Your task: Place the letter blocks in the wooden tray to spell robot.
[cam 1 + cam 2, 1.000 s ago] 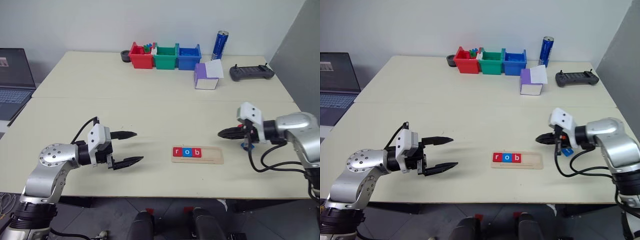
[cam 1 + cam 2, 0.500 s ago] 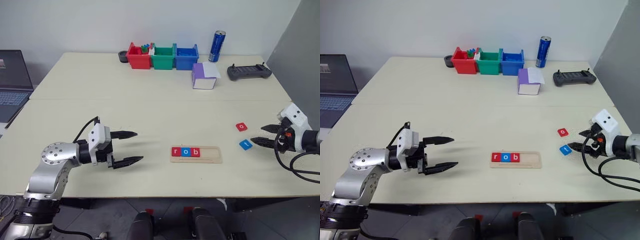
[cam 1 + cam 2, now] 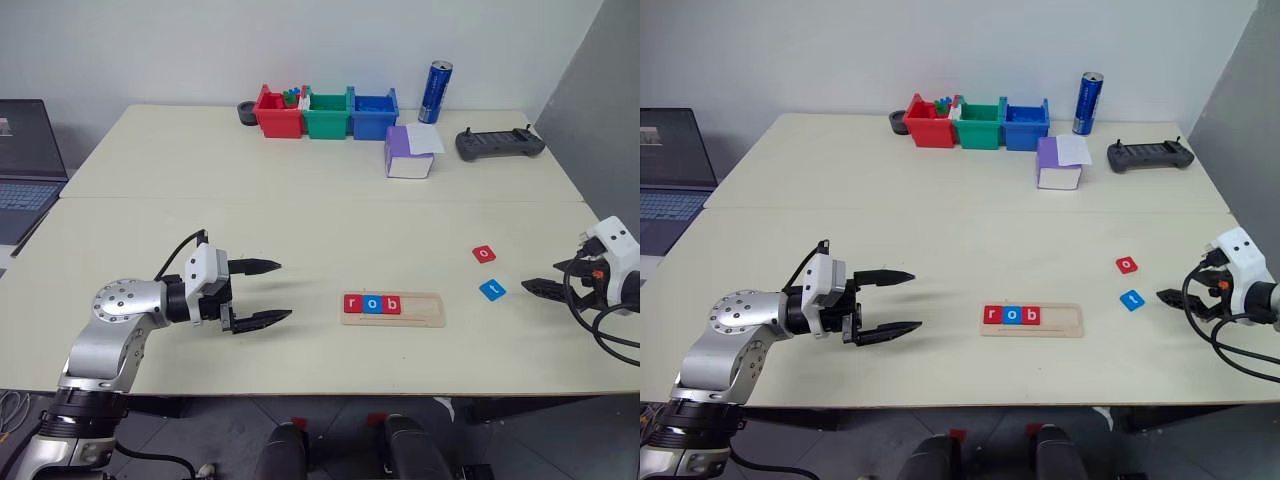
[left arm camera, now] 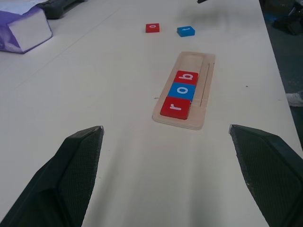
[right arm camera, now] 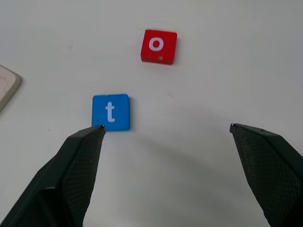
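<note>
The wooden tray (image 3: 425,308) lies at the table's front centre. Three letter blocks fill its left part: red r (image 4: 175,107), blue o (image 4: 182,91) and red b (image 4: 189,77). To the tray's right, a red o block (image 3: 484,254) and a blue t block (image 3: 491,290) lie flat on the table. My right gripper (image 3: 545,277) hangs open and empty just right of the blue t (image 5: 111,112). One of its fingertips (image 5: 97,130) is close beside that block. My left gripper (image 3: 284,291) is open and empty, left of the tray and pointing towards it.
Red, green and blue bins (image 3: 325,112) stand in a row at the table's back edge, with a blue can (image 3: 436,78) beside them. A white-and-purple box (image 3: 410,152) and a black controller (image 3: 500,143) sit at the back right. A laptop (image 3: 25,160) is at the far left.
My right gripper has opened and drawn away to the right from near the tray's end, uncovering the red o and blue t blocks. The left gripper has stayed put.
</note>
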Robot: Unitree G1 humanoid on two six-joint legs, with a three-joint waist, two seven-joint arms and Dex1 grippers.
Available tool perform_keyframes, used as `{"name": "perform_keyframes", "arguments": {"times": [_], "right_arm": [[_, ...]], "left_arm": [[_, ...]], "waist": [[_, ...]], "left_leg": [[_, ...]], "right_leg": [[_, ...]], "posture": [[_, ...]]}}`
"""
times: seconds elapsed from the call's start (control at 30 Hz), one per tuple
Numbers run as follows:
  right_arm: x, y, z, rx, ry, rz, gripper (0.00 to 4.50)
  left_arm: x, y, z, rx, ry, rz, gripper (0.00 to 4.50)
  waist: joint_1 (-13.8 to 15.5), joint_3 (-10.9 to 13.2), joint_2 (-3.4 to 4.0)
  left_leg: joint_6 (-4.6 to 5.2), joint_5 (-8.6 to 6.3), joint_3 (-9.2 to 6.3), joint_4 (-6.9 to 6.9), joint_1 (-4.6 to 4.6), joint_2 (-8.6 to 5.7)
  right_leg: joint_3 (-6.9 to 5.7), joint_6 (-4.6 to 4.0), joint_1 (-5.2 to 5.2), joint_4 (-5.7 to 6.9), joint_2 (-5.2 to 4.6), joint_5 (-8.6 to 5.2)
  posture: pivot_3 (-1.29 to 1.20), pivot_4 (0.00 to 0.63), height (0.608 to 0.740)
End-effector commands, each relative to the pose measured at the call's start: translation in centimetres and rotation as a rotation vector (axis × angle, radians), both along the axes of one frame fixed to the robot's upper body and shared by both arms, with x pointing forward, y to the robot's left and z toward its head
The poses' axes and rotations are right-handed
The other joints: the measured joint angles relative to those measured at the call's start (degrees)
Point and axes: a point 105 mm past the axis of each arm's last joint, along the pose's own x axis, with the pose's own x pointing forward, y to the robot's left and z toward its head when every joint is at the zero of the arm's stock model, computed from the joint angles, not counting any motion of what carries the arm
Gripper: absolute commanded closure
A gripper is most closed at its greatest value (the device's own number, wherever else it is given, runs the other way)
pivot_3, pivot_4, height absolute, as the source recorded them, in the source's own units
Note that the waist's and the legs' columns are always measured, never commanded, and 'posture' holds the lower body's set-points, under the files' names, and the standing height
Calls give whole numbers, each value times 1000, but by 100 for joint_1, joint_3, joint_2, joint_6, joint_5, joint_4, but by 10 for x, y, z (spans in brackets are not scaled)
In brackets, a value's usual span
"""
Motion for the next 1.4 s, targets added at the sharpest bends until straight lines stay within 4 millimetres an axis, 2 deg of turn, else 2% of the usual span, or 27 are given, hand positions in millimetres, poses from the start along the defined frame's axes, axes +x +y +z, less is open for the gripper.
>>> {"name": "perform_keyframes", "arguments": {"times": [0.03,0.2,0.47,0.77,1.07,1.4], "right_arm": [[6,9,17,33,-83,30,22],[11,14,14,21,-89,41,22],[29,9,27,14,-151,-9,22],[32,10,25,23,-152,-11,22],[43,17,25,39,-170,-14,22],[51,13,20,48,-165,-54,22]], "left_arm": [[0,4,7,4,-32,2,0],[0,2,6,0,-35,2,0],[-1,3,8,5,-39,4,0],[-2,0,11,3,-43,4,0],[-1,2,10,5,-42,12,0],[-5,4,12,2,-46,29,0]], "waist": [[-6,0,0],[7,0,0],[4,0,0],[5,0,0],[2,0,0],[-1,0,1]], "left_leg": [[0,0,0,0,2,0],[0,0,-1,1,0,0],[0,0,0,0,0,0],[0,0,0,0,-1,0],[0,0,0,0,-1,0],[0,0,1,-1,0,0]], "right_leg": [[0,0,0,1,0,0],[0,1,0,1,0,1],[0,2,0,-1,0,1],[0,2,0,-1,0,2],[1,3,0,0,0,2],[1,2,0,0,0,2]], "posture": [[0,150,740],[0,150,740],[0,150,740],[0,150,740],[0,150,740],[0,150,740]]}}
